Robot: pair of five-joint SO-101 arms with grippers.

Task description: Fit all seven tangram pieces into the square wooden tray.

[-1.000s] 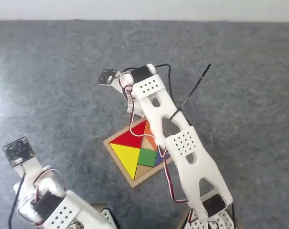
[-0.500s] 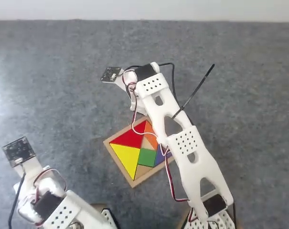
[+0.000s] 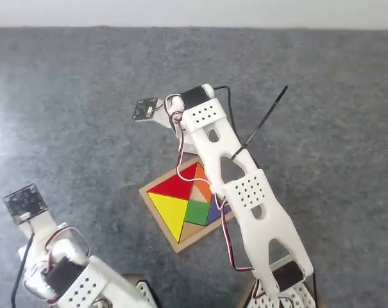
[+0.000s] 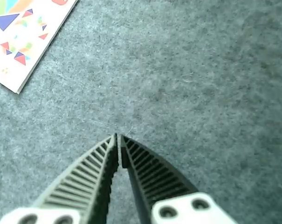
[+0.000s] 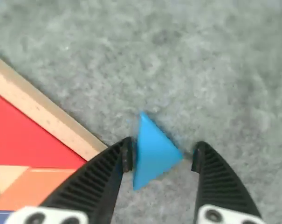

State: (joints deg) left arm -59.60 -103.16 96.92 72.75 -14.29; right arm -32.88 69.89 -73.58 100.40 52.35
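Right tool (image 5: 162, 154) stands partly open astride a small blue triangular piece (image 5: 150, 150) lying on the grey carpeted counter (image 5: 201, 56), just beside the square wooden tray (image 5: 43, 119). Left tool (image 4: 118, 138) is pinched closed, empty.

The right arm (image 3: 235, 167) has been shifted slightly to the right, so that its long white links are now carried a little further across the far right part of the tray (image 3: 197, 234). This shift was made in the first half second. The small circuit board (image 3: 145, 109) at the arm's wrist was first moved a little farther away and to the right. It has since been brought back nearer and to the left, and turned to a somewhat different angle.
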